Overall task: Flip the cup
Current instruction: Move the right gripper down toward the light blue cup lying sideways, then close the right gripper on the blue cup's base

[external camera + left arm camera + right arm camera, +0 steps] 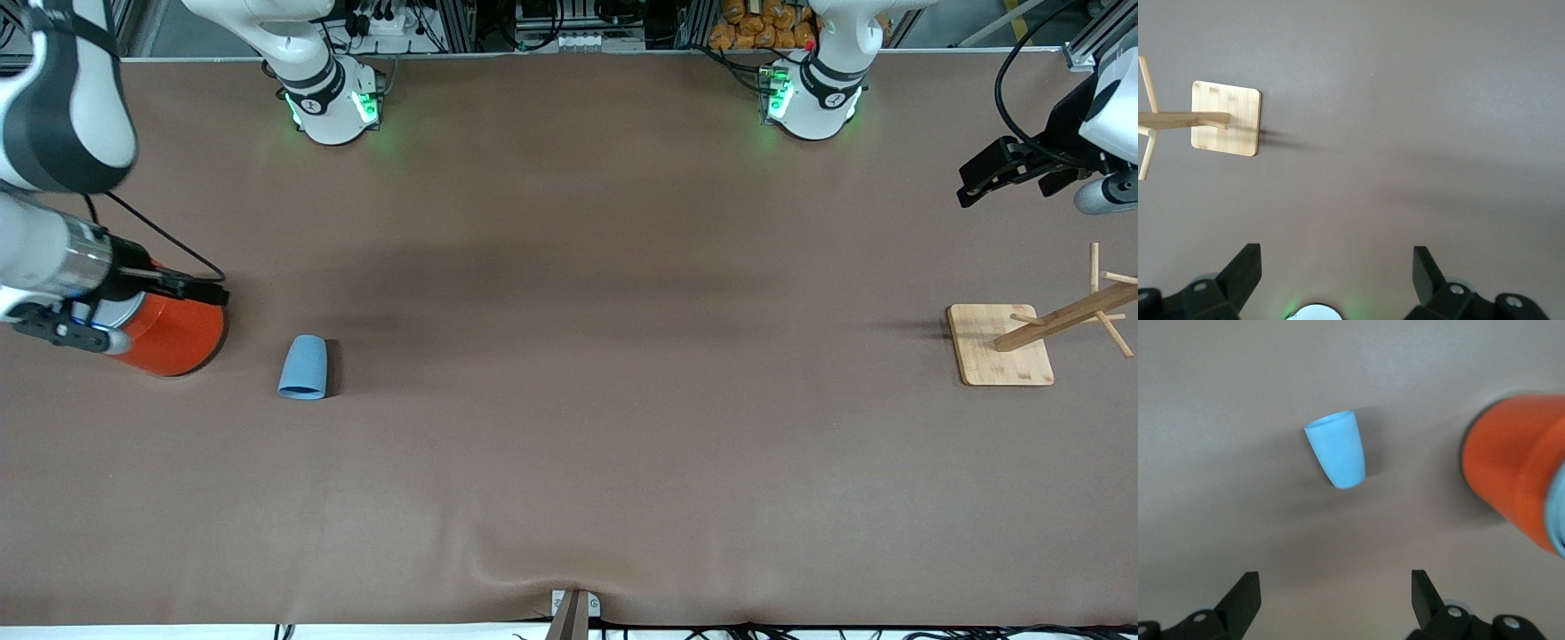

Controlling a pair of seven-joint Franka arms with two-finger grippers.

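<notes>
Since cup (303, 367) lies on its side on table (569, 444) beside orange can (173, 333), flip not yet begun. Right tool (1331, 600) spread wide, empty, over can, likely staging approach. Left tool (1337, 277) spread wide, empty, waiting near wooden rack (1031, 333).

Orange can (173, 333) half hidden under the right arm; wooden rack (1058, 324) cut off at frame edge.

- My right hand (1331, 597) hangs in the air at my right arm's end of the bench, fingers (1241, 593) spread wide, holding nothing.
- My left hand (1337, 273) hovers at the left arm's end, fingers (1245, 270) equally wide, empty.
</notes>
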